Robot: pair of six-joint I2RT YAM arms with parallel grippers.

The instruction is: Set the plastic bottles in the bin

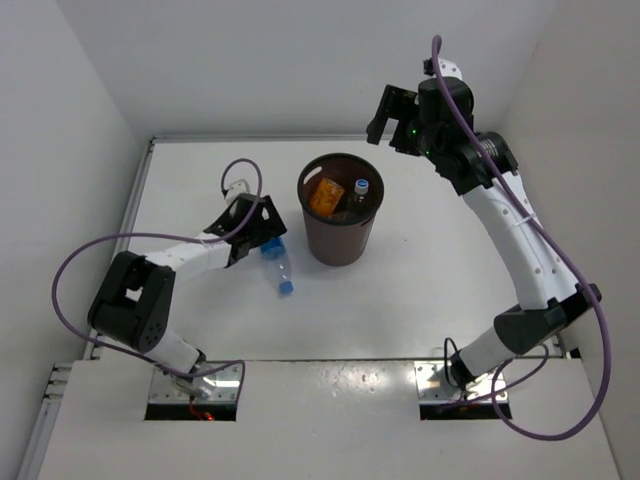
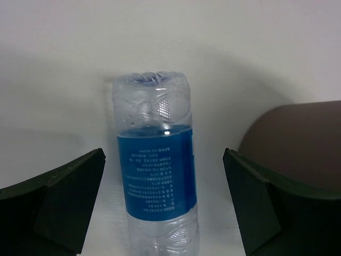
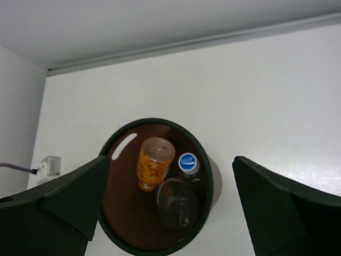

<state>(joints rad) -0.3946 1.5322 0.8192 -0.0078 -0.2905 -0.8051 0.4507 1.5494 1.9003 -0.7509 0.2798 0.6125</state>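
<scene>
Glossy clear plastic bottle, matt bin

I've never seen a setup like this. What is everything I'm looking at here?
table: 1, white, walled in white
bin: 1, dark brown, mid-table
orange bottle: 1, in the bin
blue-capped bottle: 1, clear, in the bin
plain bottle: 1, clear, in the bin
blue-label bottle: 1, clear, lying on the table left of the bin
wrist cameras: 2, white, one on each arm
purple cables: 2, one trailing from each arm
left end effector: black, open, straddling the blue-label bottle without touching it
right end effector: black, open, raised to the right of the bin
</scene>
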